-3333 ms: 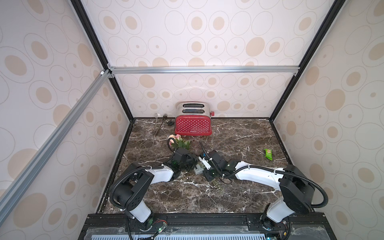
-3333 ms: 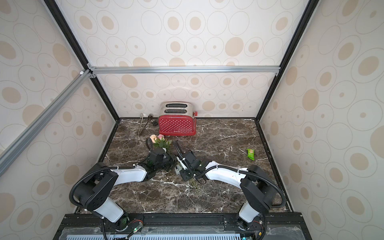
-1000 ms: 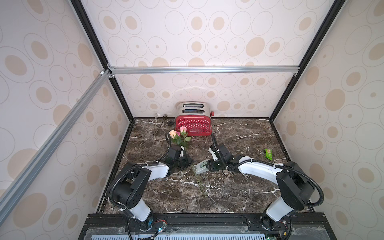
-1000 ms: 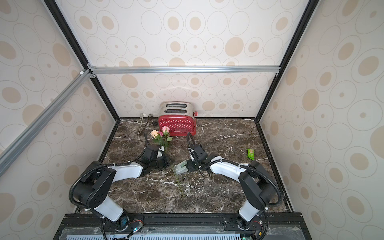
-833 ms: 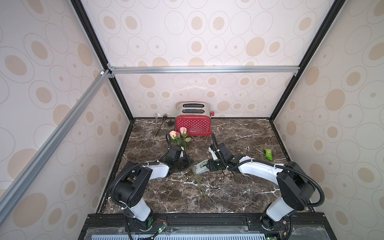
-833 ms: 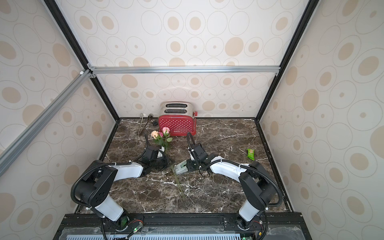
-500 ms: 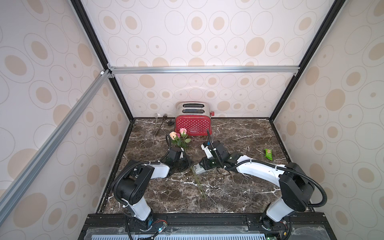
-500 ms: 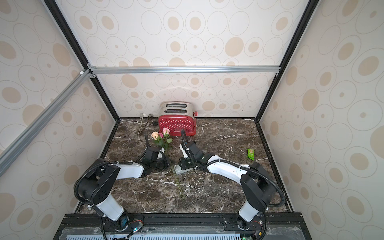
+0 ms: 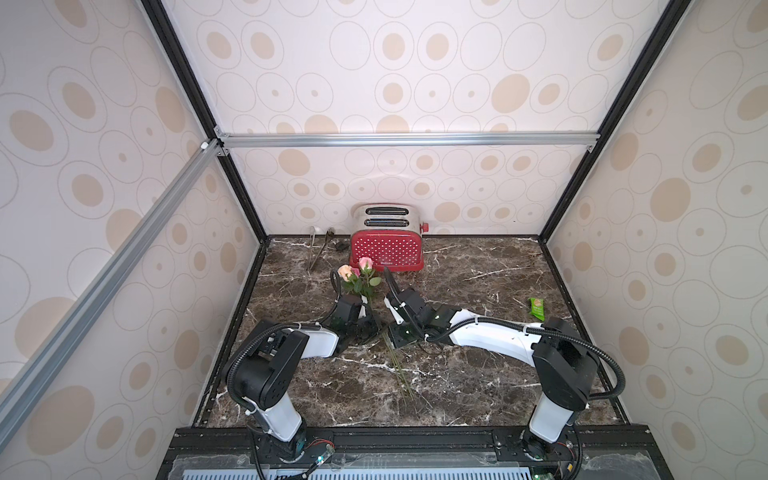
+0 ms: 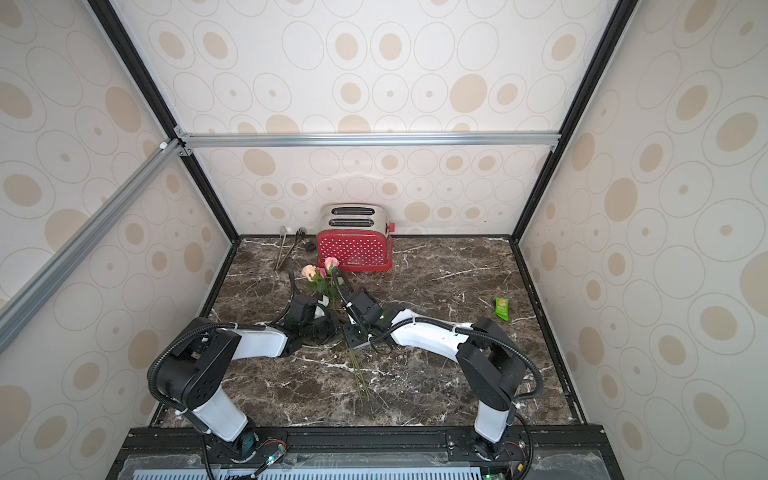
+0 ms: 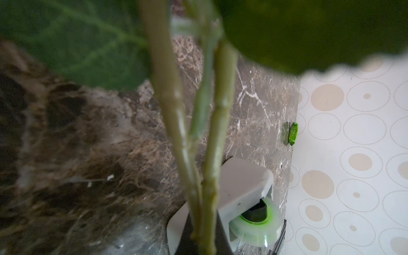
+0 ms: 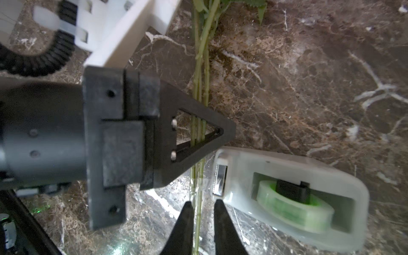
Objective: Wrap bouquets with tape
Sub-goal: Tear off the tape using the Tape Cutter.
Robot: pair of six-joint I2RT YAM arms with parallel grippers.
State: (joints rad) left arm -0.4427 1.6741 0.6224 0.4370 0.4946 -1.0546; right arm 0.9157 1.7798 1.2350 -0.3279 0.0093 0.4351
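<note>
On the marble table (image 9: 478, 374), the left fingers (image 12: 227, 132) clamp the stems (image 12: 204, 66) of 3 roses (image 9: 356, 276). The right fingers (image 12: 185, 220) stand apart around those stems, just beside the tape dispenser (image 12: 287, 198).

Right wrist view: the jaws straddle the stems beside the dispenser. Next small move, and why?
Probably ease the right gripper over to the dispenser cutter and pinch the tape end: its jaws stand open around the stems, the left gripper clamps them, and no wrap is clear yet.
</note>
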